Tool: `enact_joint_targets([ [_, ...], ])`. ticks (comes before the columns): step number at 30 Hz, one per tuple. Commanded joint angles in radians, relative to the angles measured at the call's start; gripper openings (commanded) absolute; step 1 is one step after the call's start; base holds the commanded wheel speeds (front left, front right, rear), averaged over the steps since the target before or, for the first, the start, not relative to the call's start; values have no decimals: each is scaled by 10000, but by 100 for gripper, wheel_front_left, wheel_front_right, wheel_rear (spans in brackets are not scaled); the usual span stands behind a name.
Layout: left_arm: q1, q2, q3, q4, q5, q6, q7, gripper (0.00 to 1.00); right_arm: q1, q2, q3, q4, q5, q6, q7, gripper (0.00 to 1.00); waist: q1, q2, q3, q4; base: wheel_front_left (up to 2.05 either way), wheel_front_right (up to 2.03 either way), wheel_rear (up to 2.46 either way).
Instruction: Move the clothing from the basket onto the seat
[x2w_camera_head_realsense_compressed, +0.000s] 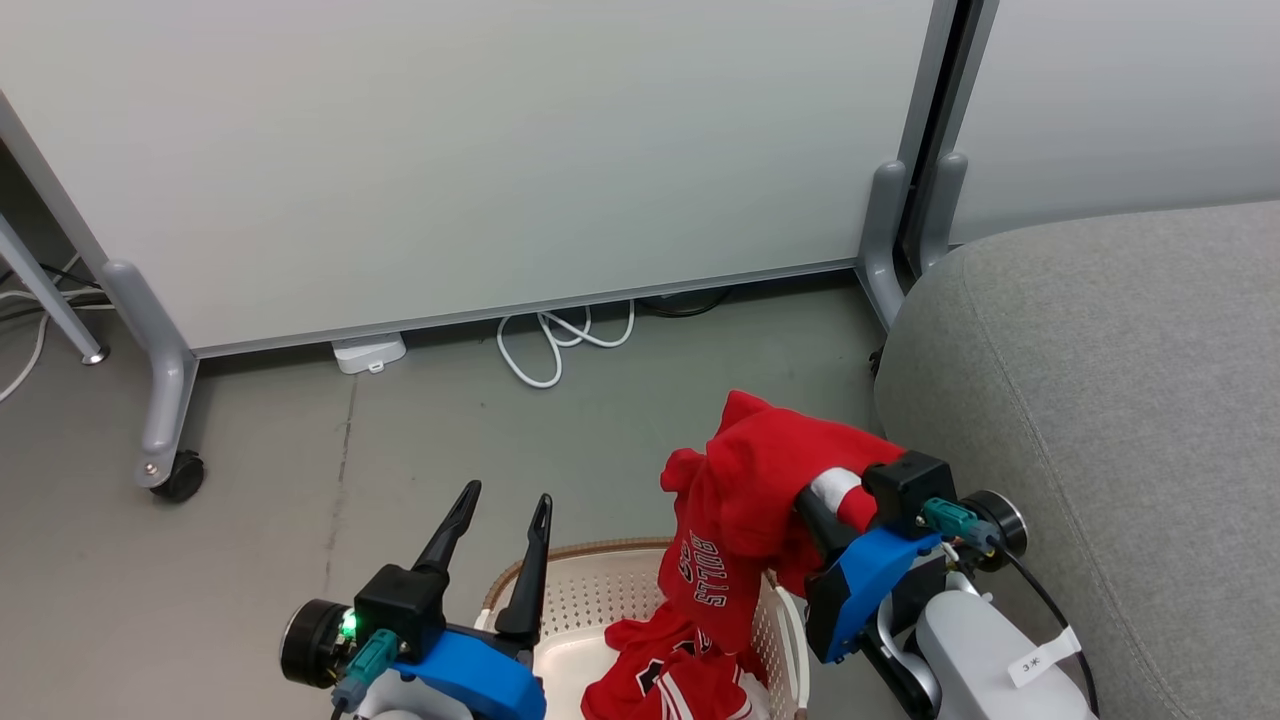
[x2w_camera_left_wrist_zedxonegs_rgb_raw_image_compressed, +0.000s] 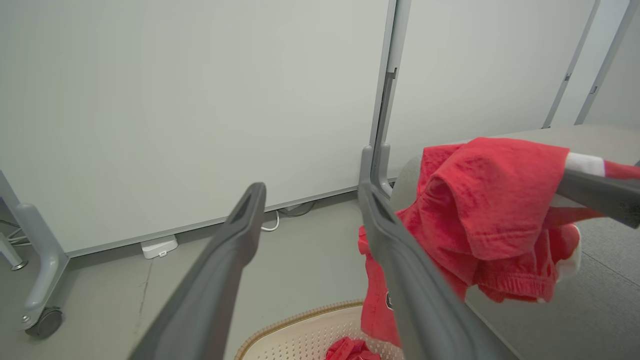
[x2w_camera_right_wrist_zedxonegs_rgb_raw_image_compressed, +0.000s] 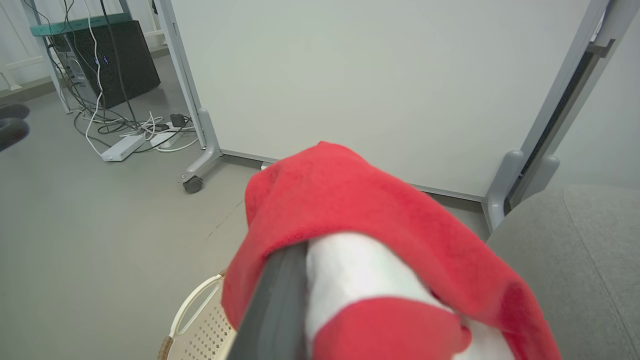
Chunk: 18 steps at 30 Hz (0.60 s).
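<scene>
My right gripper (x2w_camera_head_realsense_compressed: 818, 522) is shut on a bright red garment (x2w_camera_head_realsense_compressed: 760, 480) with white trim. It holds the cloth up above the basket's right side, beside the seat's edge. The fabric drapes over the fingers and hides their tips, and a hanging fold reads "BULLS". A second red garment (x2w_camera_head_realsense_compressed: 680, 680) lies crumpled in the cream perforated basket (x2w_camera_head_realsense_compressed: 600, 552) at the bottom centre. My left gripper (x2w_camera_head_realsense_compressed: 506, 495) stands open and empty over the basket's left rim, apart from the cloth. The light-grey seat (x2w_camera_head_realsense_compressed: 1100, 400) fills the right side.
White partition panels (x2w_camera_head_realsense_compressed: 500, 150) stand behind on grey legs, with a caster (x2w_camera_head_realsense_compressed: 180, 478) at the left. A white cable (x2w_camera_head_realsense_compressed: 560, 345) and a power strip (x2w_camera_head_realsense_compressed: 368, 353) lie on the grey floor. A black box (x2w_camera_right_wrist_zedxonegs_rgb_raw_image_compressed: 115, 55) with tangled cables sits far left.
</scene>
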Motion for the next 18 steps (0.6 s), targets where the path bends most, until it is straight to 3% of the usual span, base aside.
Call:
enact_joint_targets([
  [1,103,-57,102,-46,110,-48,-48,100,133,-22,-29,-66,-36,1,35,0,0,0,6,-5,0,0,0],
  [10,182,-330,417,6,461,-264,-48,100,115,-22,-104,-132,-3,1,44,0,0,0,30,-231,0,0,0],
  [18,213,-438,595,-25,663,-400,-47,100,97,-22,-67,-178,38,1,26,0,0,0,97,-971,0,0,0],
])
